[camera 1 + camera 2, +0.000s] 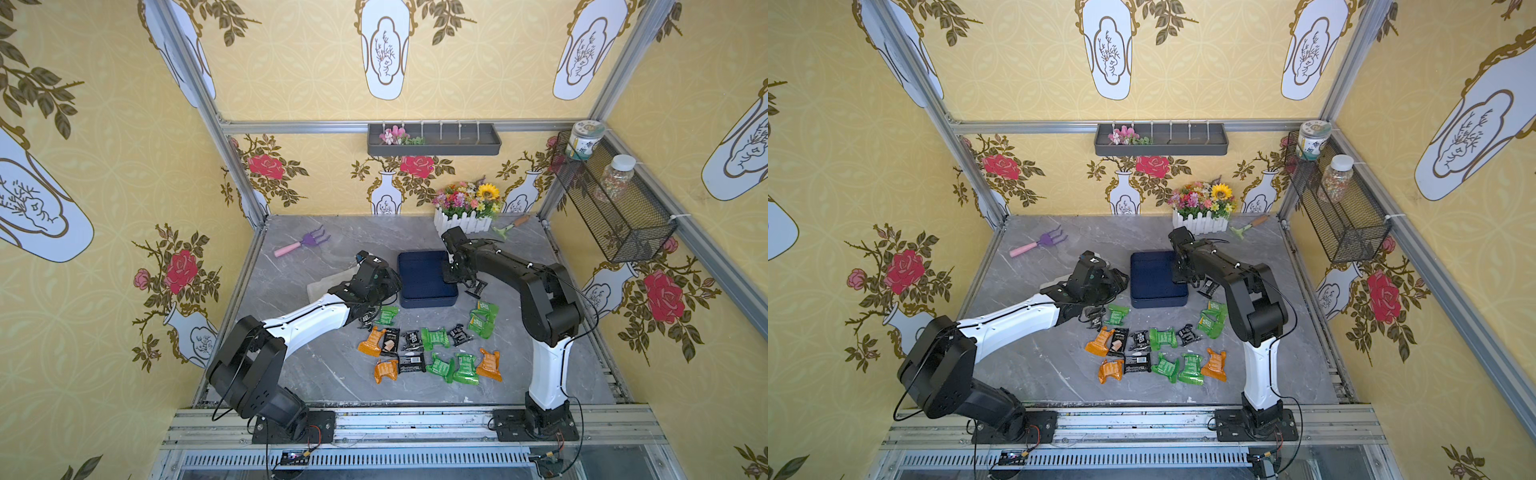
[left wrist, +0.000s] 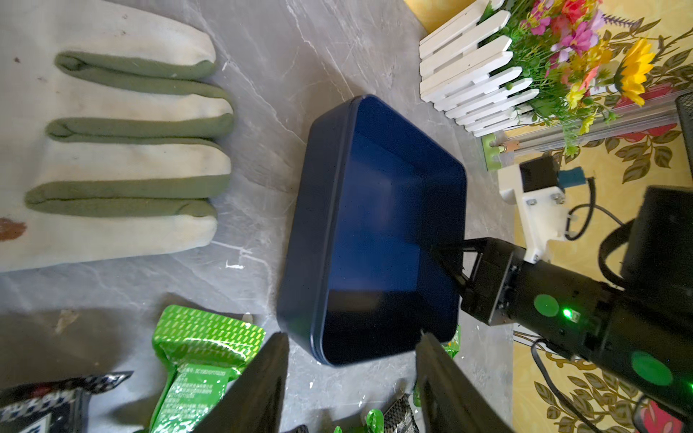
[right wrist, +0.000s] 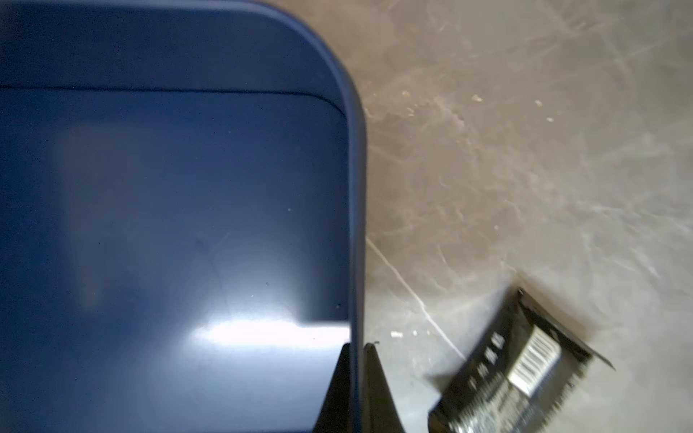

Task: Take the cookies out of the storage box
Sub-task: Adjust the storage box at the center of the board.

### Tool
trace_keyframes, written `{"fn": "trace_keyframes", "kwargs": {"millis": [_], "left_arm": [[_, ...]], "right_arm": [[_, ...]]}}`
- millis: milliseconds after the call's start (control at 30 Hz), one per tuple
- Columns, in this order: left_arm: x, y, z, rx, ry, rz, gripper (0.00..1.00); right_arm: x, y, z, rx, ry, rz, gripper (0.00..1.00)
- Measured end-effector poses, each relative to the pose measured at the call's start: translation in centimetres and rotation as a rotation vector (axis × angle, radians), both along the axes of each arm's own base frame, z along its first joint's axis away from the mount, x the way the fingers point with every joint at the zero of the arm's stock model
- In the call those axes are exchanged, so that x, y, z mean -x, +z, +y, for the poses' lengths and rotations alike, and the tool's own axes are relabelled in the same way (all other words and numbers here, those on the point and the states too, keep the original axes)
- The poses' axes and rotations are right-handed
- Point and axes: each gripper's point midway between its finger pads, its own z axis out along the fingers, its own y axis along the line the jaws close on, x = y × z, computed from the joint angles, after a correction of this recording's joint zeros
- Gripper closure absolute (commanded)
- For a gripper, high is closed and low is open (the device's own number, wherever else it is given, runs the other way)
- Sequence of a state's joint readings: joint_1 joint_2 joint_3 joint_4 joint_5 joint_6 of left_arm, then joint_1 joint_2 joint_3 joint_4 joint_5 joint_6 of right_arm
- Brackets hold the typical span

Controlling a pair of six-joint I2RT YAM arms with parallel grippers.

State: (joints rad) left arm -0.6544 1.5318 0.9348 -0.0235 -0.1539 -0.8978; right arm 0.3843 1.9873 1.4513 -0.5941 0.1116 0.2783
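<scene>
Storage box (image 2: 318, 210): bare blue floor visible.
Right claw (image 3: 359, 348): clamped on box wall.
Left claw (image 2: 352, 337): apart, empty, near box.
Cookies (image 1: 432, 338): on counter (image 1: 324, 365) beside box; some partly hidden by arms.

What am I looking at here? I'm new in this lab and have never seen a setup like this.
These are two robot arms bolted at the edge of a grey table, each ending in a two-fingered claw. The top views come from two cameras overhead; the other two pictures come from cameras on each arm's wrist. On the table sit a dark blue storage box, looking empty, and wrapped cookies in green, orange and black packets, spread mostly in front of it. A gardening glove, a purple rake and flowers lie around. The right claw is pinched shut on the box's side wall; the left claw is open, holding nothing.
</scene>
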Motion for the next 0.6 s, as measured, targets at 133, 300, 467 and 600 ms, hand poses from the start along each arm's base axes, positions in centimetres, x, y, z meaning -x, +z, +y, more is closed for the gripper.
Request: {"fn": "trace_keyframes", "kwargs": {"millis": [133,300,467,600], "left_arm": [[0.0,0.2,0.1,0.0,0.004,-0.005,0.41],[0.1,1.1,0.5,0.014,0.012,-0.035,0.41],[0.4,1.5,1.1,0.014,0.022,-0.064,0.41],[0.6,1.6,1.5,0.015,0.032,-0.078,0.41]], "right_arm": [[0.6,2.1,0.6,0.071,0.036,-0.12,1.0],[1.2,4.3,0.9,0.168,0.068,-0.261,1.0],[1.5,5.9,0.5,0.232,0.054,-0.371,1.0],[1.7,6.4,1.0,0.249,0.062,-0.42,1.0]]}}
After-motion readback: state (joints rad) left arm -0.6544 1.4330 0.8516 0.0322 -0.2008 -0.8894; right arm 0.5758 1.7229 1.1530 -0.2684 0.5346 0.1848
